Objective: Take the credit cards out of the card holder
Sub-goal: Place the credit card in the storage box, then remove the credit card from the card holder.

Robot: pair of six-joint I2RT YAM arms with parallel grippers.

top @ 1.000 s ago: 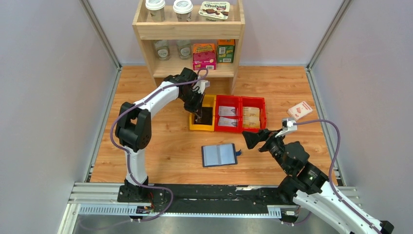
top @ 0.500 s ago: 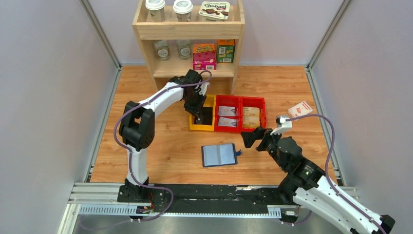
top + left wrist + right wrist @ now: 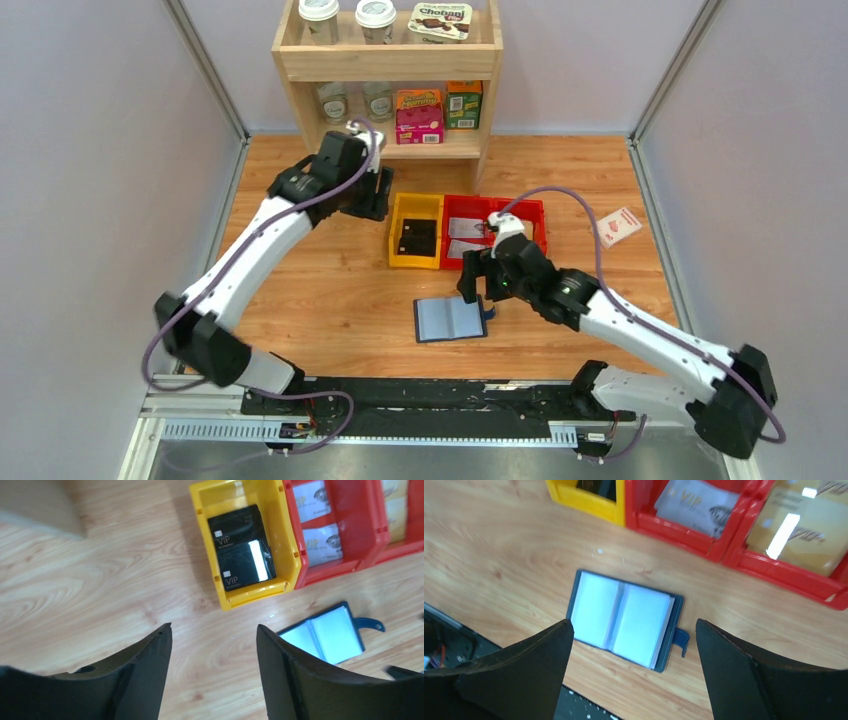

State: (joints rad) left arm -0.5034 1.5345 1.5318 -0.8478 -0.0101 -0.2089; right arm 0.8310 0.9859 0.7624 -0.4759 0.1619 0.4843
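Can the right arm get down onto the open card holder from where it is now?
Probably yes. The right hand hangs open right above the card holder, which lies flat and open, with nothing between them. The red bins sit beyond it, clear of the path.

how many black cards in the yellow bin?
2 black cards, both in the yellow bin: one mid-bin, the other against the wall nearest the card holder. More may hide underneath.

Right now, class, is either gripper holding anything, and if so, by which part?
Nothing is held. The left gripper is open with nothing between its fingers. The right gripper is open above the card holder, also with nothing in its grasp.
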